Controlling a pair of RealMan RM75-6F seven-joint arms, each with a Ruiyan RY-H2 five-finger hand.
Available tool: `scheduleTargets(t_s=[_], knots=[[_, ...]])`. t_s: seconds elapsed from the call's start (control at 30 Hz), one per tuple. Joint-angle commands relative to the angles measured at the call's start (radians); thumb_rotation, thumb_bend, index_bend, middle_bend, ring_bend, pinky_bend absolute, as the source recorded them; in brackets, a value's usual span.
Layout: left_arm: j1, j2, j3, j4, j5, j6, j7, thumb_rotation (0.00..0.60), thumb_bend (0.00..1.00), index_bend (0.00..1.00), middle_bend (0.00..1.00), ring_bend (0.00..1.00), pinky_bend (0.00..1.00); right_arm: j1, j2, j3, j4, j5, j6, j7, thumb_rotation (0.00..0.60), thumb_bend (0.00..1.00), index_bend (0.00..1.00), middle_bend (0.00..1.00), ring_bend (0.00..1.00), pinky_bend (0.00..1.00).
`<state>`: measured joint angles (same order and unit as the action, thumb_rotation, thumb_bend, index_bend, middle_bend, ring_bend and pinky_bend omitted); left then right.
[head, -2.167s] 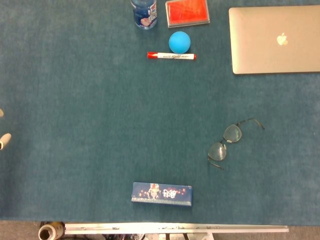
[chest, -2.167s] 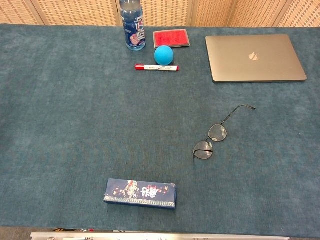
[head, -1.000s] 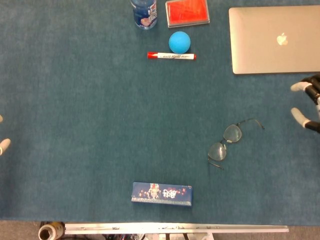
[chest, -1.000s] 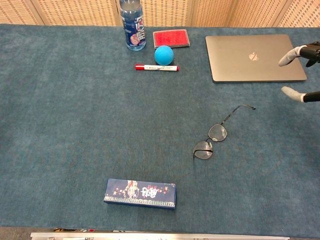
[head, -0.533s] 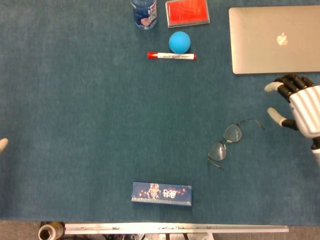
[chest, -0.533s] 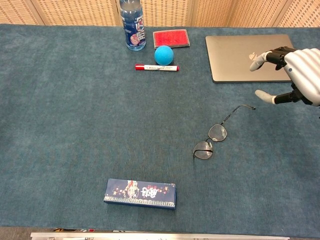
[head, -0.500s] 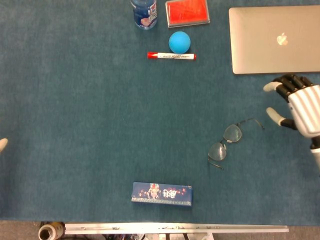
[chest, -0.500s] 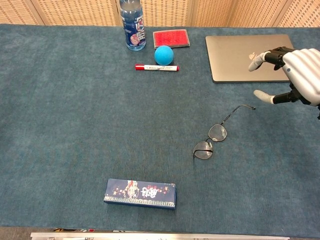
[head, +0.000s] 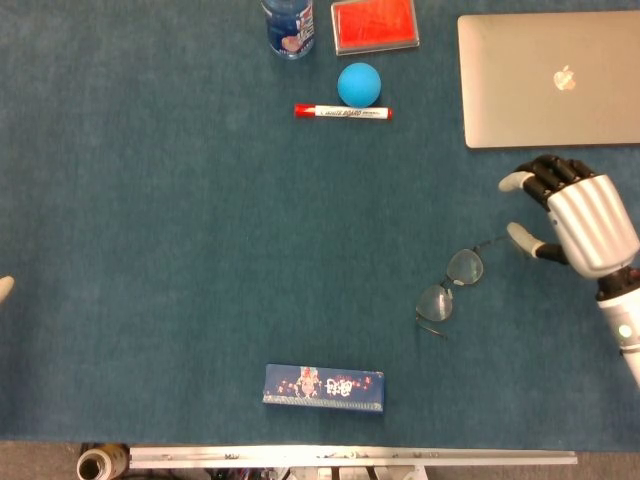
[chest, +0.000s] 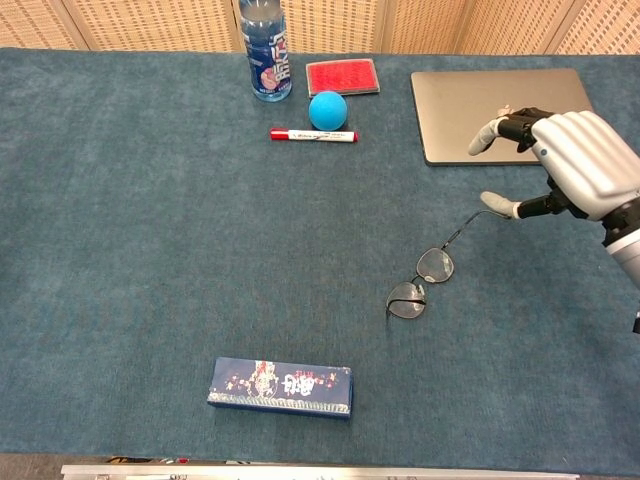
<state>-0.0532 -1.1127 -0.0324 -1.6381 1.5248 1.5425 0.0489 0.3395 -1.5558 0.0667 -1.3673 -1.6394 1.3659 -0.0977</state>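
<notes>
Head view had the glasses (head: 450, 285) lying unfolded on the blue counter (head: 180, 250), lenses down-left, one temple arm pointing toward the right hand (head: 575, 220). That hand hovered just beside them, fingers (head: 515, 181) spread and empty, likely lined up for a pinch. Left hand (head: 4, 288) barely showed; can't tell its state.

Laptop (head: 548, 78), ball (head: 359, 84), marker (head: 343, 112), bottle (head: 288, 25), blue box (head: 323, 388).

The right hand (head: 578, 222) has a ribbed silver back, black fingers and pale grey fingertips (chest: 478, 142).
</notes>
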Motion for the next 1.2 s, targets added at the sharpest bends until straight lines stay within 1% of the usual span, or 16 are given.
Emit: scheduleTargets(t_s=[0.03, 0.27, 0.73, 1.2], knots=[[0.0, 0.001, 0.0, 0.0, 0.0, 0.001, 0.0, 0.6, 0.0, 0.47, 0.42, 0.31, 0.47, 0.003, -0.005, -0.002, 0.003, 0.0, -0.002, 0.002, 0.6, 0.2, 0.4, 0.42, 0.3, 0.41], [0.001, 0.002, -0.001, -0.001, -0.001, 0.0, -0.004, 0.6, 0.0, 0.47, 0.42, 0.31, 0.47, 0.013, -0.02, -0.008, 0.015, 0.001, -0.01, 0.013, 0.6, 0.2, 0.4, 0.42, 0.3, 0.41], [0.004, 0.006, -0.002, -0.004, 0.002, 0.006, -0.006, 0.6, 0.0, 0.47, 0.42, 0.31, 0.47, 0.031, -0.064, -0.04, 0.034, -0.01, -0.038, 0.023, 0.6, 0.2, 0.4, 0.42, 0.3, 0.41], [0.008, 0.009, -0.004, -0.005, 0.004, 0.013, -0.011, 0.6, 0.0, 0.47, 0.42, 0.31, 0.47, 0.048, -0.118, -0.069, 0.086, -0.012, -0.082, 0.033, 0.6, 0.2, 0.4, 0.43, 0.3, 0.41]])
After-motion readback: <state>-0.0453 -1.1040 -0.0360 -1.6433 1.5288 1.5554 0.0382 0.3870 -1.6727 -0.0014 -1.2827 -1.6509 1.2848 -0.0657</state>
